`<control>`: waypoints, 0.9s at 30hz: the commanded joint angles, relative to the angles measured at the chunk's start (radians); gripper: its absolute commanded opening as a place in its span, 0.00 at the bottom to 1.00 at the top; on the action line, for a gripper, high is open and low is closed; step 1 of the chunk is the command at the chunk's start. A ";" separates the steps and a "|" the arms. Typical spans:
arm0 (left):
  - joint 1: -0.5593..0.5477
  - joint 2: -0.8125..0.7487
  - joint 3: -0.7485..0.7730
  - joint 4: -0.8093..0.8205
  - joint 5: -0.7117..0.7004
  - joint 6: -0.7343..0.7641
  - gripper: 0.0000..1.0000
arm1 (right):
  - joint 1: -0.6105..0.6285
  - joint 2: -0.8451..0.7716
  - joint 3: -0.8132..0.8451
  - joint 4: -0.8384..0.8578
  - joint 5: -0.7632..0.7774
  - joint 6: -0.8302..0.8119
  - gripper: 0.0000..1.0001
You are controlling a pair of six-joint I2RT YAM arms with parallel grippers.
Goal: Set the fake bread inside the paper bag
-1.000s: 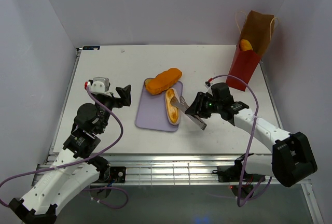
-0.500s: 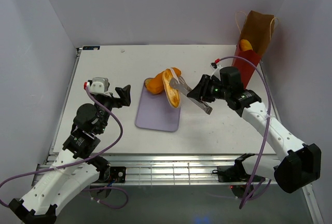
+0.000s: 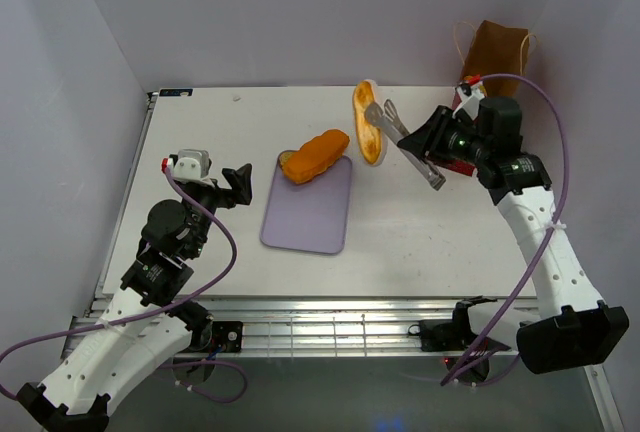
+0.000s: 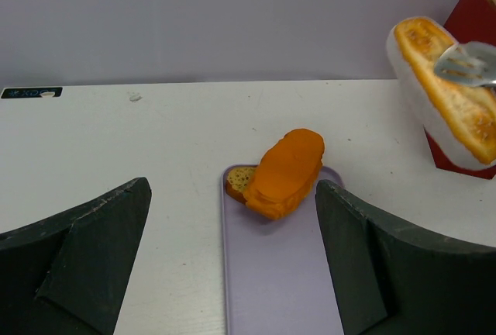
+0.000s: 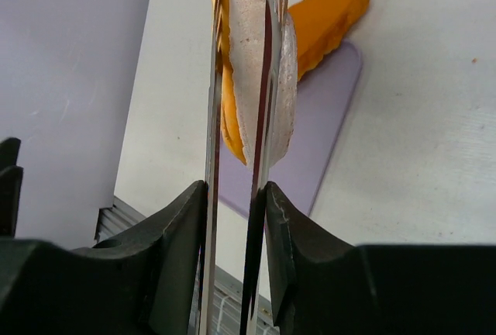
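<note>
Above white tabletop [image 3: 200, 142], thin metal tongs [image 3: 402, 134] pinch pale split bun [image 3: 366, 122], now raised near tall red-brown paper bag [image 3: 495, 47], ready for insertion.

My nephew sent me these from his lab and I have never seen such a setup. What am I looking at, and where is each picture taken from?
Two robot arms are bolted to a white table. The wide picture looks down from above and behind them; the other two come from cameras on each wrist. On a lavender tray lies an orange toy loaf. The right pincer grips metal tongs, which clamp a split toy bun in the air, not yet at the paper bag. The left pincer hangs open, holding nothing.
</note>
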 commanded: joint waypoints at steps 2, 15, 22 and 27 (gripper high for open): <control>-0.004 -0.008 -0.006 0.020 -0.004 0.004 0.98 | -0.122 -0.007 0.145 -0.003 -0.118 -0.045 0.30; -0.006 -0.016 -0.008 0.020 -0.004 0.004 0.98 | -0.485 0.123 0.405 -0.003 -0.258 -0.020 0.31; -0.009 -0.017 -0.005 0.019 -0.004 0.004 0.98 | -0.587 0.155 0.437 0.021 -0.270 -0.005 0.31; -0.011 -0.022 -0.006 0.019 -0.006 0.004 0.98 | -0.630 0.197 0.465 0.030 -0.254 -0.017 0.31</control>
